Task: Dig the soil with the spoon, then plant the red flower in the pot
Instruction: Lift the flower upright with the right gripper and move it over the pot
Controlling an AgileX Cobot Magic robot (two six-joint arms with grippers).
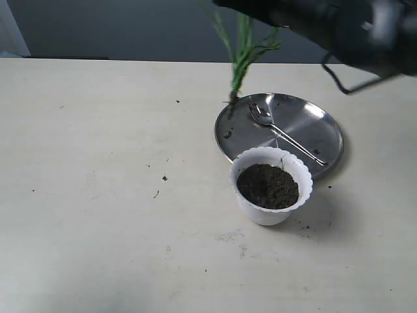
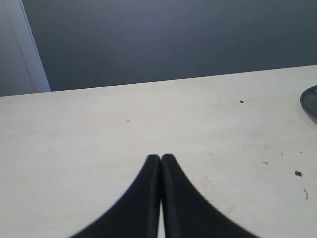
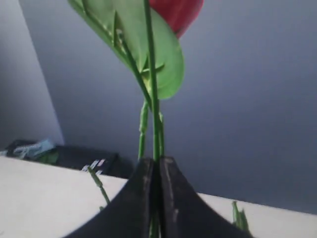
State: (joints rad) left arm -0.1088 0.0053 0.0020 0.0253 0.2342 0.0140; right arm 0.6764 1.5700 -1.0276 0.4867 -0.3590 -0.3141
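We are looking at a pale table (image 1: 98, 195) sprinkled with a few dark crumbs (image 1: 164, 177), and on its right half a round steel plate (image 1: 326, 134) is lying flat. The spoon (image 1: 280, 134) is resting on that plate, bowl toward the far side and handle running toward the near right rim. The pot (image 1: 270, 212) is standing upright just in front of the plate, its scalloped rim overlapping the plate's near edge in the exterior view, and the soil (image 1: 268, 186) is filling it almost to the rim.

Nothing is sitting between the pot and the stems above the plate — only the spoon is lying under that path.

Our right arm (image 1: 352, 26) is reaching in from the top right corner, dark and blurred, high over the table. The right gripper (image 3: 156, 171) is pinching the thin green stems of the red flower (image 3: 176, 12), fingers pressed narrow with the stems between them; a green leaf (image 3: 158, 54) and a red bloom are showing beyond the fingertips. In the exterior view the stem ends (image 1: 233, 94) are hanging down at the plate's far left rim; we cannot tell whether they are touching it.

The left gripper (image 2: 161, 159) is hovering high over bare table, well apart from the pot — its fingers are pressed together, holding nothing.
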